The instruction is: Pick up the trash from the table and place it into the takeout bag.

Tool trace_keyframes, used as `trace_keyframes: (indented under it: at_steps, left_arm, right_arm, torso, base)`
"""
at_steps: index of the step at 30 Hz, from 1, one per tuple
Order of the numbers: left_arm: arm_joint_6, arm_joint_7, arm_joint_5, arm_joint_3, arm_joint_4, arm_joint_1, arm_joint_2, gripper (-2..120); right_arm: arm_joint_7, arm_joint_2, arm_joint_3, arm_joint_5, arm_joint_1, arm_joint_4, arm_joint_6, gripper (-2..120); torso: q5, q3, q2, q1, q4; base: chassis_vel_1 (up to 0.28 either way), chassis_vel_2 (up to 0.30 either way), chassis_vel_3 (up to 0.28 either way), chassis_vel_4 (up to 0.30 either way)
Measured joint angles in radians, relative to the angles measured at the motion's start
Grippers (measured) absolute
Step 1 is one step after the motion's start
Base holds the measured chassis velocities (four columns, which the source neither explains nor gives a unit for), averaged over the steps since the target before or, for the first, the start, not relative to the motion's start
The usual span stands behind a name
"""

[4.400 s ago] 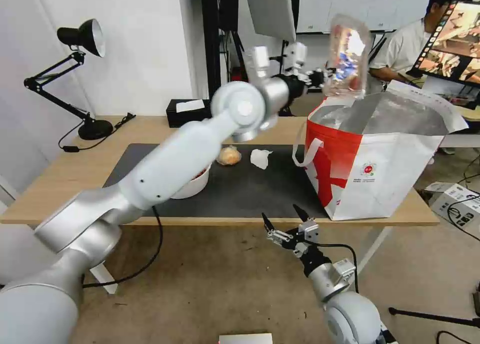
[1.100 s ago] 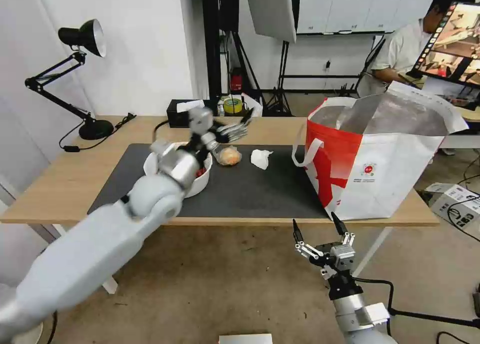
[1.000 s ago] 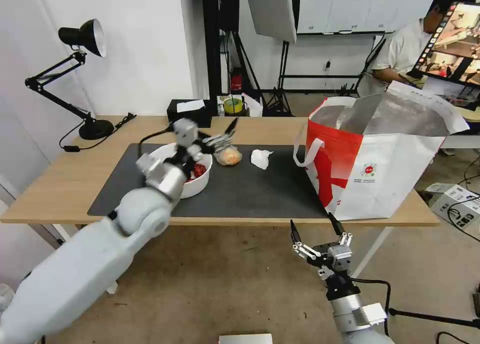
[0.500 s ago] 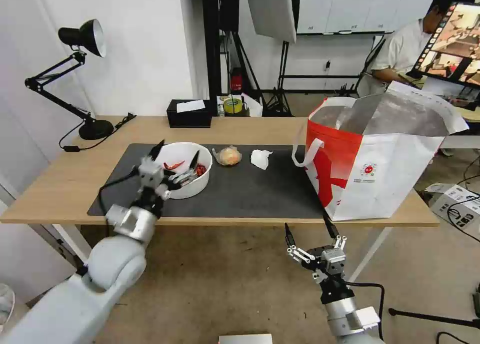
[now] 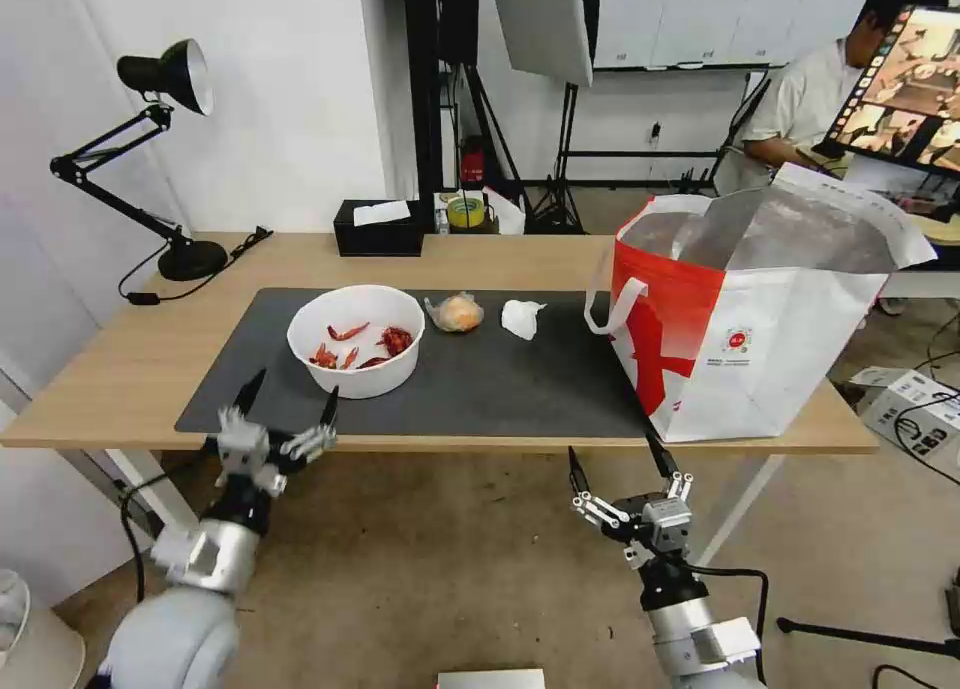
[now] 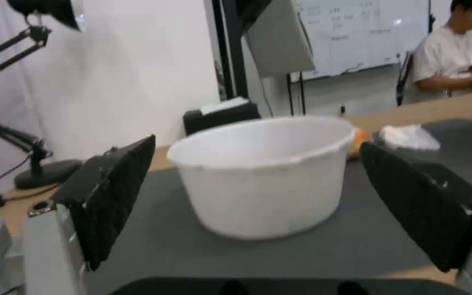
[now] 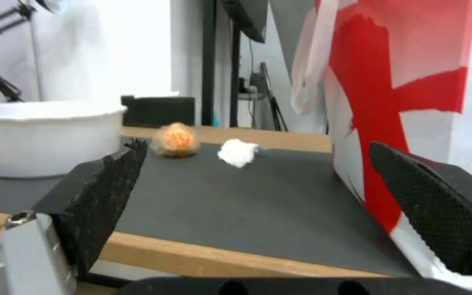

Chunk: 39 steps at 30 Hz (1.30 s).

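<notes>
Three trash items on mat: bowl [image 5: 356, 339], food bag [image 5: 458, 312], tissue [image 5: 521, 317]. We hold left gripper [image 5: 285, 417] wide, empty, before bowl; right gripper [image 5: 618, 471] wide, low. Takeout bag [image 5: 760, 309] stands open for drops.

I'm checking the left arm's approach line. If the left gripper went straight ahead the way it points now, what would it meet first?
Most likely the white bowl. The left gripper, open, sits at the table's near edge, and its wrist view centres the bowl between the fingers, on the dark mat. Depth is unclear, but nothing seems to stand between.
</notes>
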Motion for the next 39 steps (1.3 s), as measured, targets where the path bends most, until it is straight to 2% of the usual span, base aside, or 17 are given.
trace_keyframes:
  at_steps: [15,32,36,39]
  left_arm:
    - [-0.013,-0.003,0.036,-0.004,0.022,0.053,-0.004,100]
    - [0.014,0.001,-0.002,-0.012,0.028,0.102,0.006,100]
    - [0.035,0.047,-0.043,-0.034,0.019,0.091,0.014,100]
    - [0.049,0.052,-0.062,-0.037,0.012,0.087,0.015,100]
  right_arm:
    - [0.039,-0.004,0.027,-0.013,-0.011,0.011,-0.053,100]
    - [0.042,-0.005,0.050,0.004,-0.034,0.037,-0.120,100]
    - [0.039,-0.006,0.048,0.003,-0.035,0.040,-0.126,100]
    - [0.037,-0.008,0.048,0.003,-0.035,0.040,-0.127,100]
  torso:
    - [0.0000,0.000,0.000,0.000,-0.0002]
    - [0.0000,0.000,0.000,0.000,-0.0001]
    - [0.0000,0.000,0.000,0.000,-0.0001]
    - [0.0000,0.000,0.000,0.000,-0.0001]
  base:
    - [0.000,0.000,0.000,0.000]
    - [0.000,0.000,0.000,0.000]
    - [0.000,0.000,0.000,0.000]
    - [0.000,0.000,0.000,0.000]
